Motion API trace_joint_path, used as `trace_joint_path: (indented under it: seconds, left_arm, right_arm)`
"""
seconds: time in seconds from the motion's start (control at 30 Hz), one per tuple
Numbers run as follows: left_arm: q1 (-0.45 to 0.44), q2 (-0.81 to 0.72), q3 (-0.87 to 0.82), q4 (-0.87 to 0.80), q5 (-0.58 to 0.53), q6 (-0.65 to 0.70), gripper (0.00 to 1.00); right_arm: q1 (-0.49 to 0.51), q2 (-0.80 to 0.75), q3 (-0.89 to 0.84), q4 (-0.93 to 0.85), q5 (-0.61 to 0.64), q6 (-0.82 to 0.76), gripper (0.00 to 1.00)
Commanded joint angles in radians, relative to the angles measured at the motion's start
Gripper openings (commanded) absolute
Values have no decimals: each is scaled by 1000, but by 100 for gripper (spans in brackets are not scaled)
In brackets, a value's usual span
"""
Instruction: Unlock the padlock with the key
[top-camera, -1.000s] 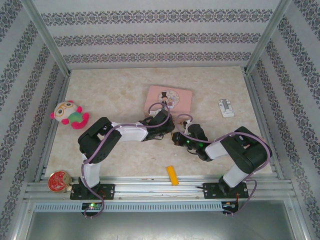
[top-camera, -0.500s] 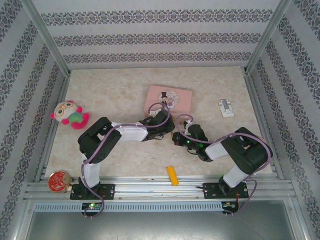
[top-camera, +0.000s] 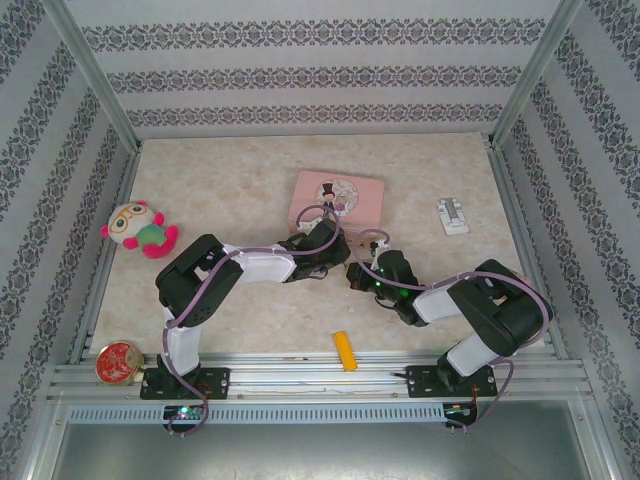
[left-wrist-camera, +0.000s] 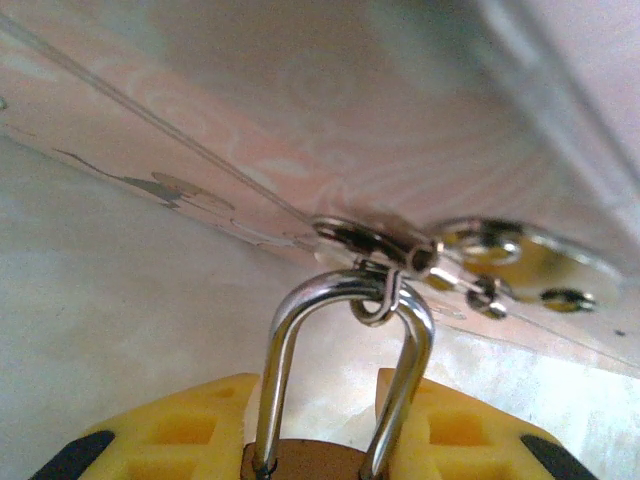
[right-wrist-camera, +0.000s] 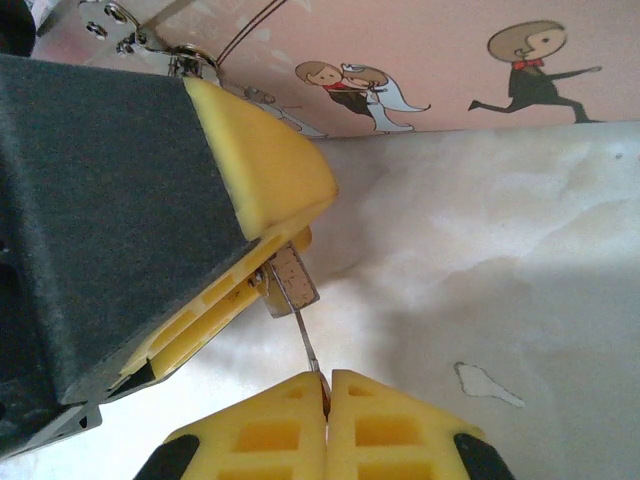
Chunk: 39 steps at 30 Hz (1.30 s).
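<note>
1. We see the padlock (right-wrist-camera: 288, 281) off the table (top-camera: 230, 180), clamped between the yellow pads of the left end effector (left-wrist-camera: 318, 420), just in front of the pink tin (top-camera: 337, 198) near the middle of the workspace.
2. In the left wrist view its steel shackle (left-wrist-camera: 276, 350) sticks out past the pads toward the tin. Both legs are seated in the brass body, so we judge it locked. A small ring links the top of the shackle to the tin's metal hasp.
3. The right end effector (right-wrist-camera: 326, 395) has its fingers pressed together on the key (right-wrist-camera: 303, 343) – a thin blade seen almost edge-on, rising from the fingertips.
4. The relation that matters: the padlock lies straight ahead of the right end effector, keyhole end facing it and shackle end facing away. The blade's long axis runs nearly in line with the lock body, leaning a little to the left in the right wrist view.
5. The blade's tip meets the underside of the body; we cannot tell how deep it sits in the keyway.
6. We judge the step in hand to be seating and turning the key. That falls to the right arm – it holds the key – while the left arm only needs to keep the body steady.
7. The risk we see is the thin blade bending or slipping in the pads if the twist is off-axis.
</note>
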Motion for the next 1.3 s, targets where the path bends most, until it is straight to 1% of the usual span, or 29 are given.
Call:
trace_joint_path:
  seconds: [0.0,0.33,0.77,1.27]
  left_arm:
    - [11,-7,9,67,92,-98,0]
    - [11,-3,6,73,94,-114,0]
    - [10,-4,-7,80,97,-112,0]
    - [11,-20,-25,72,80,-108,0]
  right_arm:
    - [20,15,17,84,29,-11,0]
    - [41,54,36,121,38,5,0]
    - [36,123,40,258,3,26,0]
    - [-10,74,-17,260,10,34,0]
